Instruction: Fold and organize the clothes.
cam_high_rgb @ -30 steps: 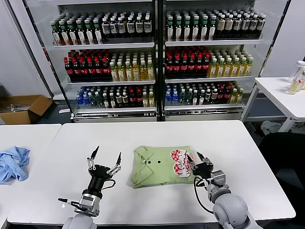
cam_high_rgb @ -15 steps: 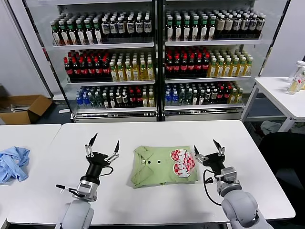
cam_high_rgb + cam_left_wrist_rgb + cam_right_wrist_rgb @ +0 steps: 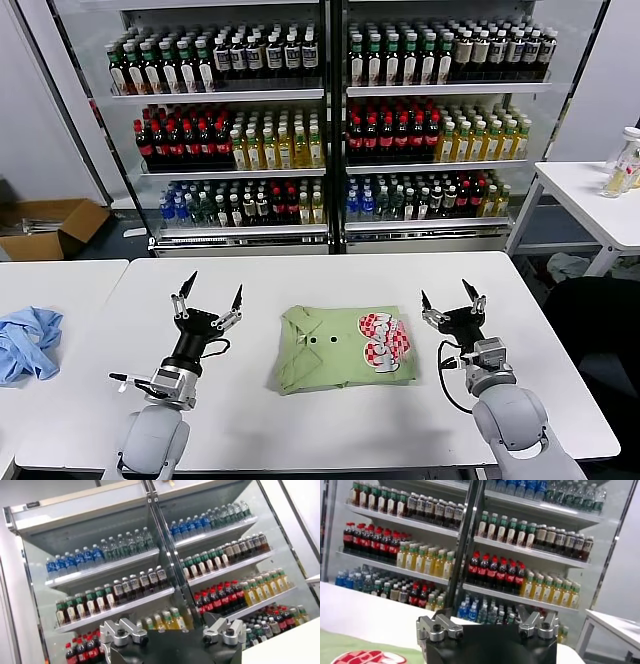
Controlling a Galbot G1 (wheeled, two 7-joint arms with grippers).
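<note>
The light green shirt (image 3: 343,346) lies folded in a compact rectangle at the middle of the white table (image 3: 330,275), collar toward my left, with its red-and-white checkered print (image 3: 382,341) on top. My left gripper (image 3: 210,296) is open and empty, raised with fingers pointing up, left of the shirt. My right gripper (image 3: 449,297) is open and empty, raised just right of the shirt. A corner of the shirt and print shows in the right wrist view (image 3: 357,656).
A light blue garment (image 3: 26,340) lies on the neighbouring table at far left. A drinks fridge (image 3: 330,120) full of bottles stands behind the table. A side table (image 3: 590,200) with bottles is at the right. A cardboard box (image 3: 50,226) sits on the floor.
My right gripper let go of the shirt's right edge, opened and rose away to the right. My left gripper lifted a little and drifted back. The shirt stays folded.
</note>
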